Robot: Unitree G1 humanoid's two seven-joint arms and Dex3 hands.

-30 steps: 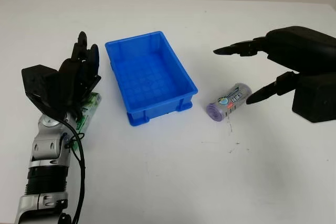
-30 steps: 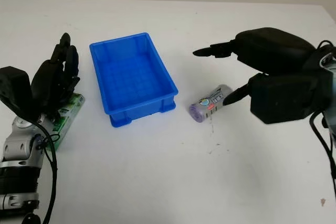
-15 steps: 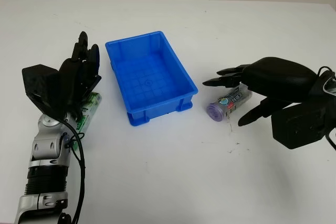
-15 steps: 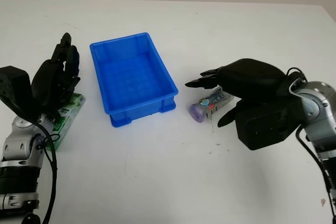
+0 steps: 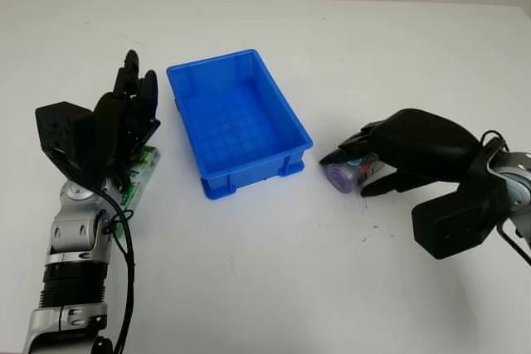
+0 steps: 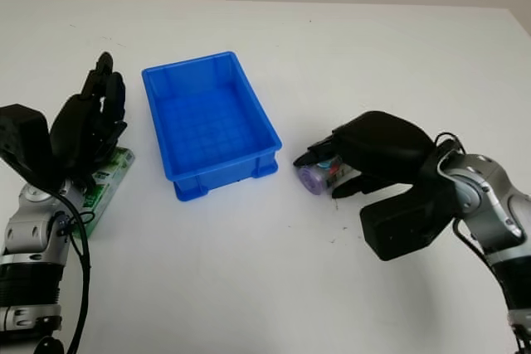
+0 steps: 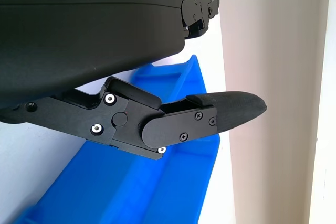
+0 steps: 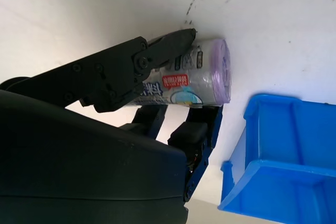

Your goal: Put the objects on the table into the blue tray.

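The right hand (image 5: 365,173) is seen closing around a purple roll (image 5: 347,173) lying on its side on the white table (image 5: 274,288), just beside the near right corner of the blue tray (image 5: 236,122). Only the roll's purple end and a strip of its label are exposed; the rest is covered by the black fingers (image 8: 131,66), which are on both sides of it in the right wrist view. The roll is not lifted yet. The left hand (image 5: 124,122) is held open left of the tray, above a green packet (image 5: 139,176) largely hidden beneath it.
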